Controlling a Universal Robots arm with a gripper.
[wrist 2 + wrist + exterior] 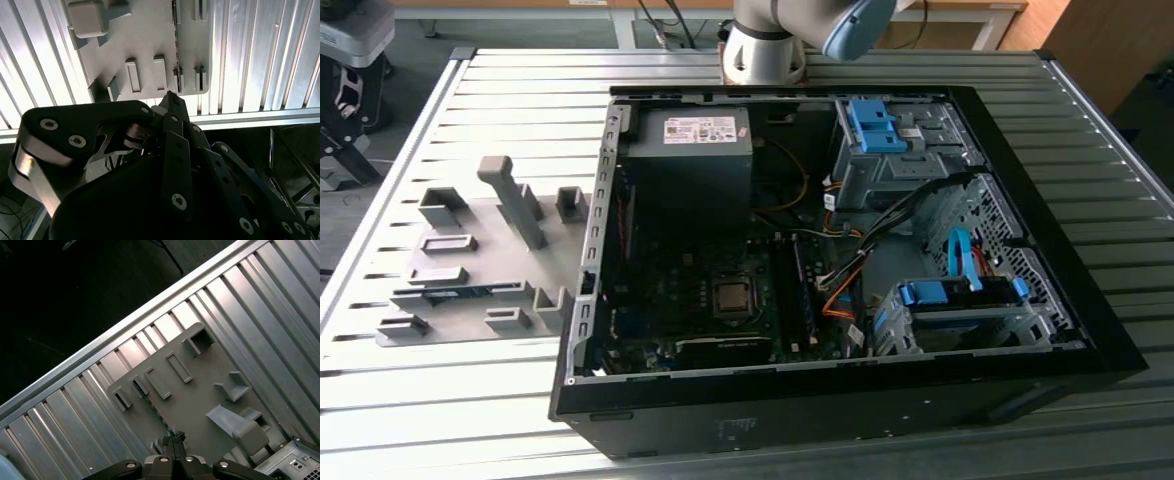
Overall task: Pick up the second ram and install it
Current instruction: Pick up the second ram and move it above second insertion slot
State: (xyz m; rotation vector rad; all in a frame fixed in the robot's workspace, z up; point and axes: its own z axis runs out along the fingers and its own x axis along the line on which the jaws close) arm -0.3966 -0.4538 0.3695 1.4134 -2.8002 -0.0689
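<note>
1. Currently the memory stick (454,295) stands on edge in a grey holder plate (487,262). The plate lies on the ribbed table (494,90) just beside the computer case (787,425), on the exterior view's left of the case.
2. In the second wrist view the memory stick (175,15) shows as a thin dark strip running between small blocks on the plate.
3. The gripper (174,435) hangs above the holder plate, outside the case and apart from the stick. Its fingers are drawn together with no gap showing, and nothing is between them.
4. The stick looks light, thin and stiff, so weight is probably no concern. It is likely brittle, though, and a twist or a hard squeeze on the chips could damage it.
5. Its flat faces are probably smooth, so a crooked grip may let it tilt.
6. The best hold seems to be across the two flat faces, near the middle of the upper edge. That would keep it level and leave the lower contact edge and both ends free for the slot inside the case.
</note>
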